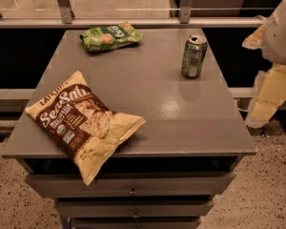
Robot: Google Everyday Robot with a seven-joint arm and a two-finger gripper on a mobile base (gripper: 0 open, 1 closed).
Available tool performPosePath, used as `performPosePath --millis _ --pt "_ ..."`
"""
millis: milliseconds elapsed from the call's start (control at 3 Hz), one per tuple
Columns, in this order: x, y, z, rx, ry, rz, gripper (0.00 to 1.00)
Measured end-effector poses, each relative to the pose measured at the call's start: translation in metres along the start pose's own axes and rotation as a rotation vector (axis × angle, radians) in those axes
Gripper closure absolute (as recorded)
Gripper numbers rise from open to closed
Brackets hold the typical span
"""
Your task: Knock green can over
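Observation:
The green can (194,56) stands upright on the far right part of the grey table (181,113). It is small, with pale markings and a silver top rim. My gripper (265,104) hangs off the table's right edge, to the right of the can and nearer to me. It is below the white arm body (282,30), a clear gap away from the can, and holds nothing that I can see.
A flat green snack bag (110,36) lies at the far left. A large yellow-and-brown chip bag (83,123) lies at the near left, overhanging the front edge. Drawers (133,190) sit below the tabletop. A metal railing (133,22) runs behind the table.

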State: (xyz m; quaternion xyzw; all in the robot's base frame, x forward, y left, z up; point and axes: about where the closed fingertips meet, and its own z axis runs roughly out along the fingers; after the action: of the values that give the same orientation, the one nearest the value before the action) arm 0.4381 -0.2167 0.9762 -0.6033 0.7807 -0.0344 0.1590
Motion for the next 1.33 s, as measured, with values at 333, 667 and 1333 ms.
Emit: performPosePath --millis 333,667,1333 --pt "0.0 0.0 0.0 0.0 0.0 0.0 0.0" --pt "0.006 -0.015 0.009 0.009 -0.043 -0.017 0.0" --pt "0.022 -0.093 0.047 0.113 -0.225 -0.101 0.0"
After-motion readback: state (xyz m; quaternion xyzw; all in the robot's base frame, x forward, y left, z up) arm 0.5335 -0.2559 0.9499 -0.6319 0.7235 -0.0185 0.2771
